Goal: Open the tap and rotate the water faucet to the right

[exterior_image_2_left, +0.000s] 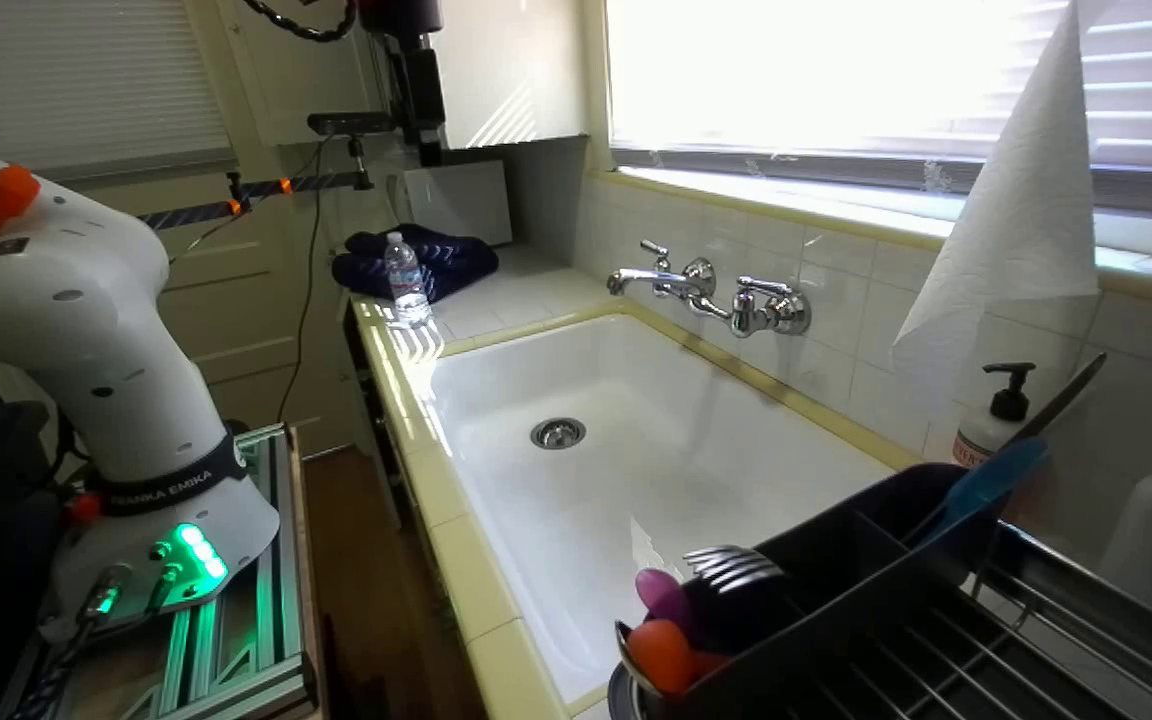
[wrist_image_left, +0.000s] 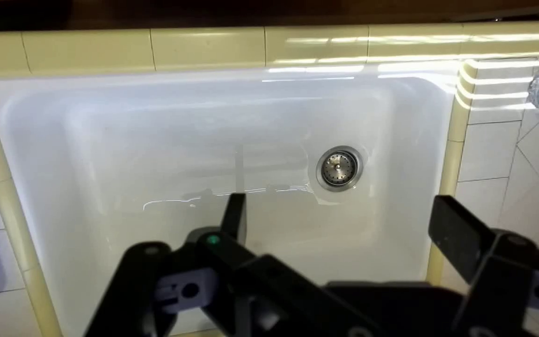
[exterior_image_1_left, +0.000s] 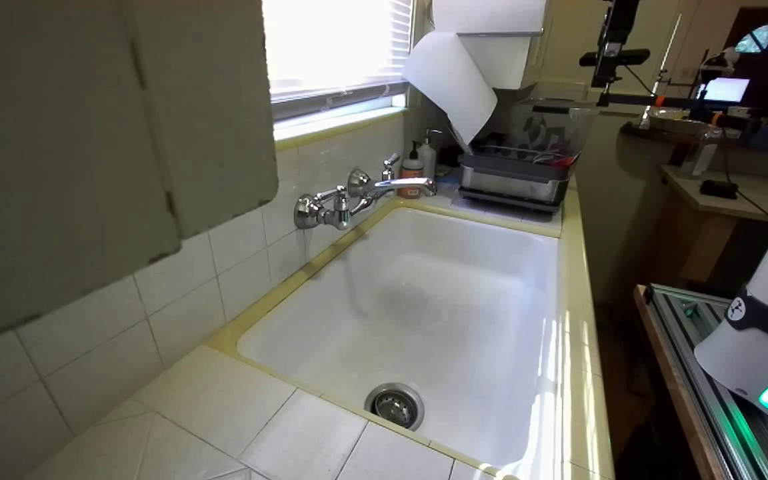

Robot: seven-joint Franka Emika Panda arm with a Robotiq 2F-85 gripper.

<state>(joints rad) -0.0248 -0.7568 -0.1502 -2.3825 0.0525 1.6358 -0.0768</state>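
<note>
The water faucet is a slim chrome spout jutting from the tiled wall over the basin; it also shows in an exterior view. No water stream shows. A chrome handle stands on each side, one towards the drain end, the other towards the dish rack. No reddish-orange mark is visible, so I cannot tell which is the tap. My gripper is open and empty in the wrist view, high above the sink. In both exterior views it hangs dark at the top edge, apart from the fixture.
The white basin has a round drain at one end. A dish rack, soap bottles and hanging paper towel stand at the other. A water bottle and dark cloth lie beyond the drain.
</note>
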